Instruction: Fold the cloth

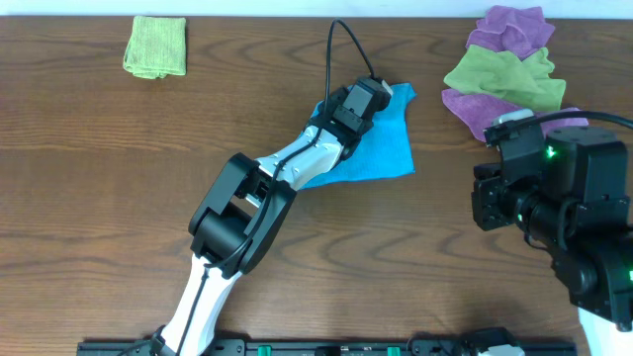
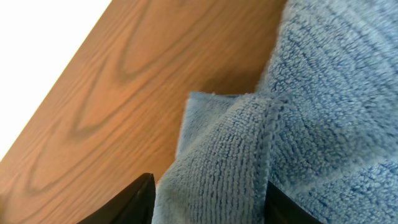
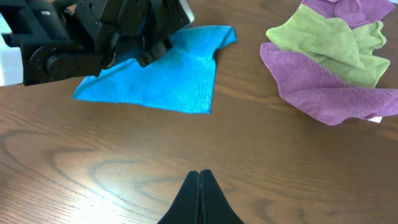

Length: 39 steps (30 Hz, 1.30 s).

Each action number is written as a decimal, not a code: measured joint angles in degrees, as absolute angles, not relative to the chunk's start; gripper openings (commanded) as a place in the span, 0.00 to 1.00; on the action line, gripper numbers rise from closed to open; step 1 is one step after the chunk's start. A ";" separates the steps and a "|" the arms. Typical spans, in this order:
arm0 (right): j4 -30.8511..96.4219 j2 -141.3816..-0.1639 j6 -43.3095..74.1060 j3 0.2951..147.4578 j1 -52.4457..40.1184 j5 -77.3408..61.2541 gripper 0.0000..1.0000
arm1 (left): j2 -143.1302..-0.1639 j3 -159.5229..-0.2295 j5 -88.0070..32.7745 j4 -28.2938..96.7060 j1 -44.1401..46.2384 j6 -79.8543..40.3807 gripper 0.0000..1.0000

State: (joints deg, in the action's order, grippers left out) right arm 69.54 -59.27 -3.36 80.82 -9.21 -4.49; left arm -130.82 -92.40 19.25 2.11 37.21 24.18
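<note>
At far left, near the back edge of the table (image 1: 89,198), lies a folded lime-green cloth (image 1: 156,46), well apart from the work. Moving right, the left arm reaches diagonally to the middle of the table, where the cloth (image 1: 381,143) lies mostly flat, one corner towards the back. The left gripper (image 2: 210,202) sits over that back part with its fingers (image 2: 134,202) partly spread on either side of a bunched ridge of blue pile and hem. The ridge fills the gap between them, but I cannot tell whether the hold is firm. To do this step well, the pinch should take the hemmed edge itself, not a loose hump. The lift should be low and should carry the corner across to its opposite edge, so the lower layer does not drag. Further right is a loose heap with a lime-green cloth in the pile (image 1: 504,77) lying between purple cloths (image 1: 514,25). At far right the right gripper (image 3: 199,186) hovers over bare wood with its fingers pressed together, holding nothing. The count is one blue cloth, two lime-green and, it seems, two purple, though the heap hides their edges. There are two arms.
</note>
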 measured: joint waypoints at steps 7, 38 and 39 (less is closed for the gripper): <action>69.38 -61.04 -3.36 80.82 -9.21 -4.49 0.01 | -130.80 -92.40 21.52 2.76 37.23 24.05 0.57; 66.19 -62.89 -3.38 80.82 -9.21 -4.45 0.01 | -127.72 -92.40 18.87 10.09 36.88 23.62 0.06; 66.19 -62.89 -3.38 80.82 -9.21 -4.45 0.01 | -127.72 -92.40 19.20 10.11 36.47 23.59 0.06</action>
State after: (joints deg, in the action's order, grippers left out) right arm 66.19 -62.89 -3.38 80.82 -9.21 -4.45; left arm -127.72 -92.40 19.20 10.11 36.47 23.59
